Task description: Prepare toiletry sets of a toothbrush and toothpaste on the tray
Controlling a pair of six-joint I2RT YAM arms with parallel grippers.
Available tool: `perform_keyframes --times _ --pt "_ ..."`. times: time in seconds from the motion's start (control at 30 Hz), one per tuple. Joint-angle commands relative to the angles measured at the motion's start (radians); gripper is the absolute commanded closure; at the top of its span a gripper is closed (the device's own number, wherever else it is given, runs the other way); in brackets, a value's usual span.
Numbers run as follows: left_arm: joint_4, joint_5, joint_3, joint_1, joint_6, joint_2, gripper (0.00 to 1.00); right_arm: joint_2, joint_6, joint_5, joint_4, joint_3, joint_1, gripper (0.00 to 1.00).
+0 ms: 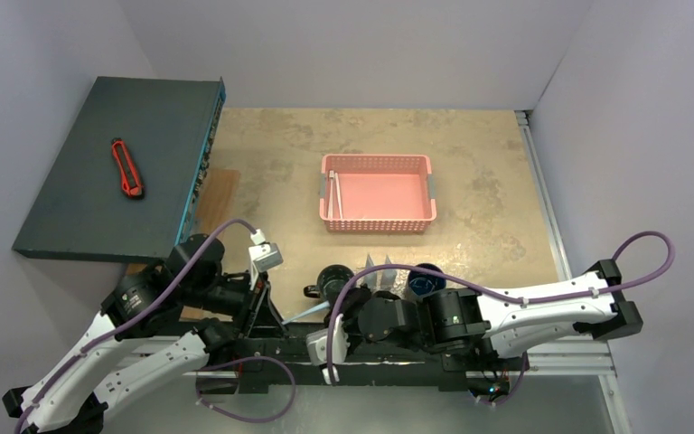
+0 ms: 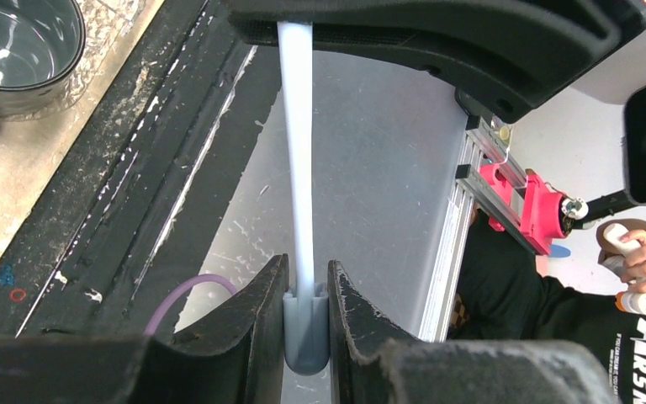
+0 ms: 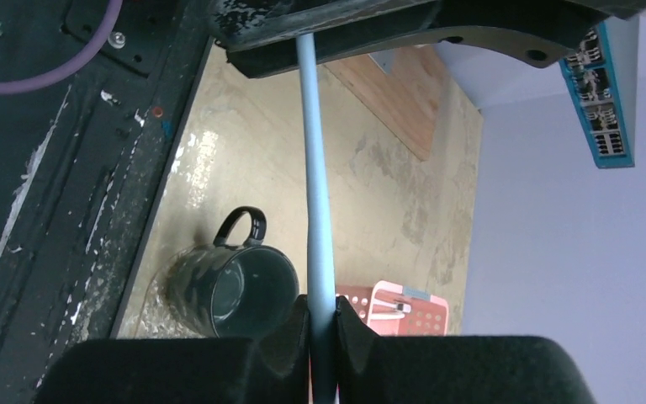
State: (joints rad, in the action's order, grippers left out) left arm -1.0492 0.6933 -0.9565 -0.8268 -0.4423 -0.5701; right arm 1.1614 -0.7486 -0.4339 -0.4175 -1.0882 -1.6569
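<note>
A slim pale-blue toothbrush (image 1: 310, 314) is held at both ends, high over the table's near edge. My left gripper (image 1: 280, 323) is shut on its thicker grey-blue end (image 2: 307, 324). My right gripper (image 1: 336, 312) is shut on its shaft (image 3: 318, 210). The dark green mug (image 1: 332, 282) stands on the transparent bumpy tray (image 3: 156, 299), just beyond the right gripper. The blue mug (image 1: 426, 282) stands further right. Two silvery pointed shapes (image 1: 379, 268) rise between the mugs; they look like tubes, and no caps show.
The pink basket (image 1: 378, 221) sits mid-table with slim pale items (image 1: 334, 194) at its left end. A dark box (image 1: 99, 181) with a red utility knife (image 1: 126, 168) stands at the far left. Black arm mounts (image 1: 370, 366) line the near edge.
</note>
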Motion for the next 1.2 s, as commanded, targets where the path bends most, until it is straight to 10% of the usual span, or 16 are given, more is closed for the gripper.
perform_keyframes --times 0.0,0.37,1.17 --pt "0.040 0.013 0.002 -0.002 0.014 -0.005 0.98 0.006 0.012 -0.038 0.034 -0.036 -0.006 0.95" --pt "0.068 -0.108 -0.008 -0.002 -0.005 0.023 0.43 -0.002 0.071 -0.075 0.038 -0.025 -0.009 1.00" --pt "0.267 -0.454 -0.050 -0.002 -0.170 0.143 0.31 0.023 0.545 -0.284 0.204 0.044 -0.023 1.00"
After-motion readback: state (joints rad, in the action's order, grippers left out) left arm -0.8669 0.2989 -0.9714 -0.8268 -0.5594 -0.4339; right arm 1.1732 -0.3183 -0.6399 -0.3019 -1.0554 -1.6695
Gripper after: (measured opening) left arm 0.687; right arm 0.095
